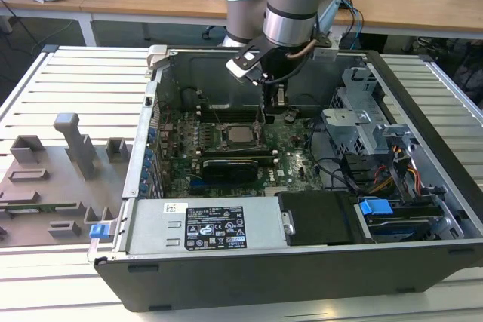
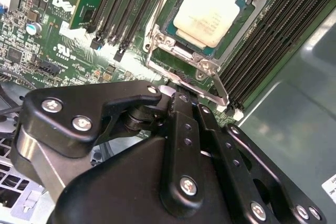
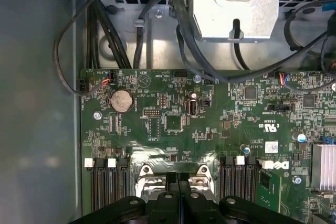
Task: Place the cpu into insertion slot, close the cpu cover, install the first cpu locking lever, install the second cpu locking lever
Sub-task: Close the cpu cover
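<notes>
Socket half buried under the pincer!
In the second wrist view the pincer (image 2: 176, 97) and its black housing swallow the board beneath. The locking lever (image 2: 207, 92) slips behind the pressed-together fingertips (image 2: 184, 119), so whether they pinch it can't be told. The cpu cover (image 2: 181, 52) runs off the picture's edge at its far corner. In the first wrist view the socket is cut away by the picture's edge. In the exterior view the pincer's tip merges with the dark case wall.
</notes>
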Action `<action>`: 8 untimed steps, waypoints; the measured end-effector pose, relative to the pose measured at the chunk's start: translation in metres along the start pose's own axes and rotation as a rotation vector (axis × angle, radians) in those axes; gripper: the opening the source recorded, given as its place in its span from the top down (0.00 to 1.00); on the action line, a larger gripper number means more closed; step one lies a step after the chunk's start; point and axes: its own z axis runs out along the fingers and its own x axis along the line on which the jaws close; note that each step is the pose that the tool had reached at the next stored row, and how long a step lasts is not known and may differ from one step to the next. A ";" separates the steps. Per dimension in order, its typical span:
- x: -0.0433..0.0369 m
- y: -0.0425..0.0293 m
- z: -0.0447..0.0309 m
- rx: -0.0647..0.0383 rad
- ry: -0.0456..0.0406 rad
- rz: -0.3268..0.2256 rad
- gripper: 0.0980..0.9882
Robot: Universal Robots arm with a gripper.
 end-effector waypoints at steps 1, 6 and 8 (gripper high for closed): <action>0.0000 -0.0007 0.0000 0.000 0.0000 0.000 0.99; 0.0000 -0.0053 0.0002 0.000 0.0000 0.000 0.99; 0.0000 -0.0072 0.0005 0.000 -0.0001 0.000 0.99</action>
